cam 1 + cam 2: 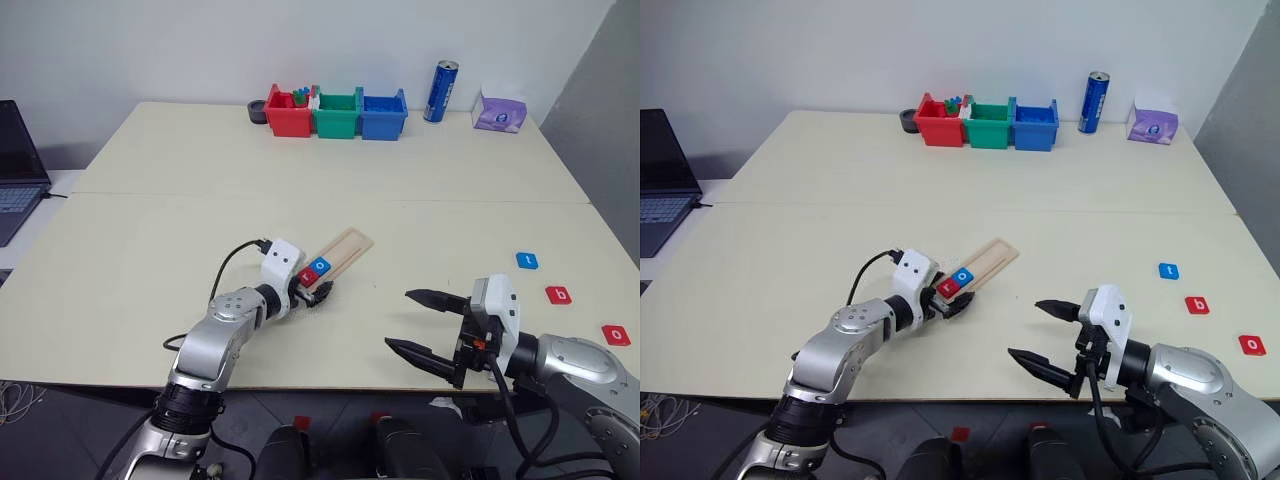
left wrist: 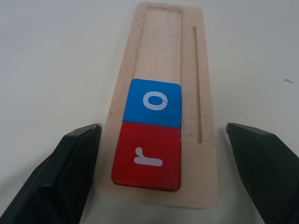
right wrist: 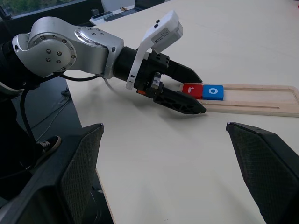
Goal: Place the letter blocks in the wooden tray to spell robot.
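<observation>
The wooden tray (image 1: 338, 254), at the worktop's (image 1: 150, 200) 6 o'clock, holds red r (image 2: 147, 161) and blue o (image 2: 153, 102) between the wide left pincer (image 3: 184, 88); right pincer (image 1: 425, 325) wide, empty.

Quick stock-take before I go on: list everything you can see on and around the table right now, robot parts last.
wooden tray: 1, pale wood, table centre, angled.
tiles in tray: 2, red r at the near end, blue o touching it.
loose tiles: 3, blue t, red b, red o, table's right side.
bins: 3, red, green, blue, far edge.
can: 1, blue, right of bins.
tissue pack: 1, purple, far right.
laptop: 1, dark, left.
left gripper: fingers open, either side of tray's near end.
right gripper: open, empty.
</observation>
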Action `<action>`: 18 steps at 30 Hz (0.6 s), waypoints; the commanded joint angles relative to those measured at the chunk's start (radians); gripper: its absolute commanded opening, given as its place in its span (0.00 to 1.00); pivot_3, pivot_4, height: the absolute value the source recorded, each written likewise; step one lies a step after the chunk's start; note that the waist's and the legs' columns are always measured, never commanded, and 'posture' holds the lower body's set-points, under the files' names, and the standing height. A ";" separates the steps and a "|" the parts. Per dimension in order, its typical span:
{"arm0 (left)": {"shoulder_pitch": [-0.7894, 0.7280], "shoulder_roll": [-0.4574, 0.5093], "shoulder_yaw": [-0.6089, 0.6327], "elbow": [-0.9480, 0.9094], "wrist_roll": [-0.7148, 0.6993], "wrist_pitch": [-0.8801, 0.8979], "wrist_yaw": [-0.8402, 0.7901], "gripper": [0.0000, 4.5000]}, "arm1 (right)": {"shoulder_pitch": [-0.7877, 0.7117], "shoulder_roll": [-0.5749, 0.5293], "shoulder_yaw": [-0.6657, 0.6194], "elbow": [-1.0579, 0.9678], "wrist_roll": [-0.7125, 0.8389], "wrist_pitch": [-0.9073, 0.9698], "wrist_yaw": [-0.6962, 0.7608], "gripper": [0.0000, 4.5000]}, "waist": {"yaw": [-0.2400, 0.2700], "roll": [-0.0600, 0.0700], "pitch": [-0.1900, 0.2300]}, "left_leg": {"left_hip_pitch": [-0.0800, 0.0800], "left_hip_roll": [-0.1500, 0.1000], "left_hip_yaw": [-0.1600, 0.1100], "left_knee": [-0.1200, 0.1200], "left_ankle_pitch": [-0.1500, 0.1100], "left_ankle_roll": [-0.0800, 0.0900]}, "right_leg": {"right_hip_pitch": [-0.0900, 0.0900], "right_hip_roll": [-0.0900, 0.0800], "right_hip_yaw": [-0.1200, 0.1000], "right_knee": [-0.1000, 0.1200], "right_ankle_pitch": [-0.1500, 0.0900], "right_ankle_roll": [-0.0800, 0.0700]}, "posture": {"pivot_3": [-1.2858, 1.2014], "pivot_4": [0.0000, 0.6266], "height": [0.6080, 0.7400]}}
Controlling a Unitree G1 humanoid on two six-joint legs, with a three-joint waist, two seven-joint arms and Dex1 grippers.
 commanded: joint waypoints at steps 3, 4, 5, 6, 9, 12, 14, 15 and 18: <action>-0.043 0.026 -0.025 -0.020 0.002 0.049 -0.038 1.00 | -0.010 -0.003 -0.010 -0.049 0.022 -0.008 -0.002 0.99 | 0.000 0.000 0.000 | 0.000 0.000 0.000 0.000 0.000 0.000 | 0.000 0.000 0.000 0.000 0.000 0.000 | 0.52 0.24 1.00; -0.047 0.028 -0.030 -0.021 0.002 0.063 -0.039 1.00 | -0.009 -0.002 -0.009 -0.050 0.022 -0.008 -0.002 0.99 | 0.000 0.000 0.000 | 0.000 0.000 0.000 0.000 0.000 0.000 | 0.000 0.000 0.000 0.000 0.000 0.000 | 0.52 0.24 1.00; -0.050 0.028 -0.032 -0.021 0.002 0.075 -0.039 1.00 | -0.008 -0.002 -0.008 -0.051 0.022 -0.009 -0.003 0.99 | 0.000 0.000 0.000 | 0.000 0.000 0.000 0.000 0.000 0.000 | 0.000 0.000 0.000 0.000 0.000 0.000 | 0.52 0.24 1.00; -0.053 0.028 -0.033 -0.021 0.001 0.087 -0.038 1.00 | -0.007 -0.001 -0.007 -0.052 0.021 -0.008 -0.004 0.99 | 0.000 0.000 0.000 | 0.000 0.000 0.000 0.000 0.000 0.000 | 0.000 0.000 0.000 0.000 0.000 0.000 | 0.52 0.24 1.00; -0.055 0.033 -0.040 -0.024 0.000 0.117 -0.047 1.00 | -0.002 0.001 -0.007 -0.055 0.023 -0.009 -0.006 0.99 | 0.000 0.000 0.000 | 0.000 0.000 0.000 0.000 0.000 0.000 | 0.000 0.000 0.000 0.000 0.000 0.000 | 0.52 0.24 1.00; -0.049 0.053 -0.059 -0.029 0.008 0.125 -0.064 1.00 | 0.002 0.002 -0.008 -0.058 0.025 -0.008 -0.007 0.99 | 0.000 0.000 0.000 | 0.000 0.000 0.000 0.000 0.000 0.000 | 0.000 0.000 0.000 0.000 0.000 0.000 | 0.52 0.24 1.00; -0.044 0.059 -0.062 -0.029 0.010 0.123 -0.062 0.91 | 0.003 0.002 -0.010 -0.059 0.028 -0.007 -0.007 1.00 | 0.000 0.000 0.000 | 0.000 0.000 0.000 0.000 0.000 0.000 | 0.000 0.000 0.000 0.000 0.000 0.000 | 0.52 0.24 1.00; -0.043 0.060 -0.062 -0.029 0.010 0.123 -0.061 0.88 | 0.004 0.002 -0.011 -0.059 0.029 -0.007 -0.007 1.00 | 0.000 0.000 0.000 | 0.000 0.000 0.000 0.000 0.000 0.000 | 0.000 0.000 0.000 0.000 0.000 0.000 | 0.52 0.24 1.00; -0.038 0.063 -0.058 -0.023 0.010 0.123 -0.059 0.75 | 0.002 -0.002 -0.011 -0.059 0.031 -0.005 -0.004 1.00 | 0.000 0.000 0.000 | 0.000 0.000 0.000 0.000 0.000 0.000 | 0.000 0.000 0.000 0.000 0.000 0.000 | 0.52 0.24 1.00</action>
